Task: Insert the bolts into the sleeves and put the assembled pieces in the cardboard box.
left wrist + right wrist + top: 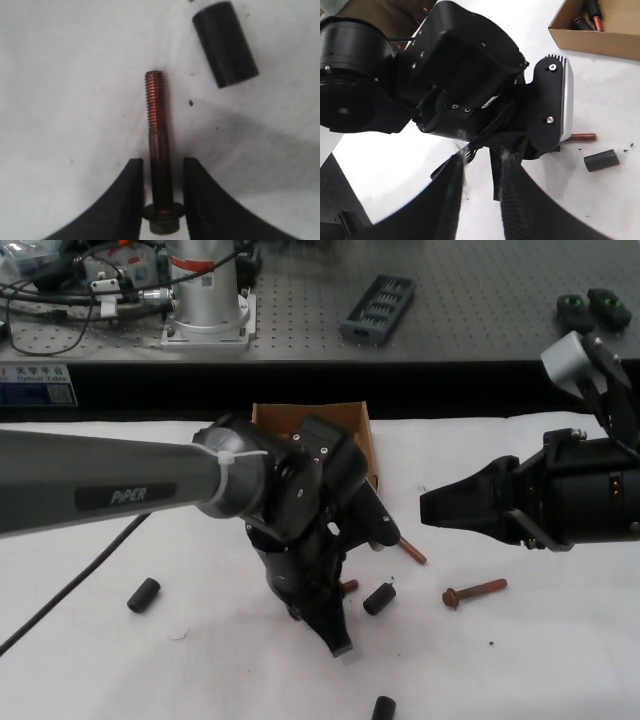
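Your left claw [163, 162], open a little, sits around the bolt [156, 115]; pinch it, then go for the sleeve [378, 598] at its three o'clock.

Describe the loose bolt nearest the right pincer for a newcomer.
From the cardboard box, look right to the right pincer. Nearer the camera on the white cloth lies the bolt: fully bare, while the left arm partly hides the other bolts.

The right hand [480, 200], fingers slightly parted, hangs over the white bench [600, 200] facing the other arm's black wrist [465, 75]; a black sleeve [601, 160] lies near a bolt [583, 136], cardboard box [590, 42] beyond
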Robot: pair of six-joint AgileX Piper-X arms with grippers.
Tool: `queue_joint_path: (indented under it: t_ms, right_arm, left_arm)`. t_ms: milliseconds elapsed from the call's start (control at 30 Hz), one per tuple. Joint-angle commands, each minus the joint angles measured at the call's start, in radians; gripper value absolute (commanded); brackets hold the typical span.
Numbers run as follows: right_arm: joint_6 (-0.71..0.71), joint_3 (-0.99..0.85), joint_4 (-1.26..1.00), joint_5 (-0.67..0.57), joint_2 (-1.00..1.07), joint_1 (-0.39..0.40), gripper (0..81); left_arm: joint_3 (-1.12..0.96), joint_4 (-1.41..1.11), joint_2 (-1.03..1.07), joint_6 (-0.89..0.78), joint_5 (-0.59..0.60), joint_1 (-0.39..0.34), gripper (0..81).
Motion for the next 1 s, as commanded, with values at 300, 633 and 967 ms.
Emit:
queue_joint_path:
  t_ms: [300, 633, 967]
  right_arm:
    - [-0.012, -0.002, -0.023, -0.001, -0.014, 0.002, 20.8]
    - [-0.090, -0.002, -0.006, -0.001, -0.014, 0.002, 20.8]
    - [-0.093, -0.002, -0.006, -0.001, -0.014, 0.002, 20.8]
  left_arm:
    - [0.004, 0.259, -0.091, 0.088, 0.052, 0.013, 0.6]
    - [0.050, 0.358, -0.110, 0.373, 0.160, 0.016, 0.6]
    - [0.050, 0.334, -0.137, 0.290, 0.181, 0.095, 4.4]
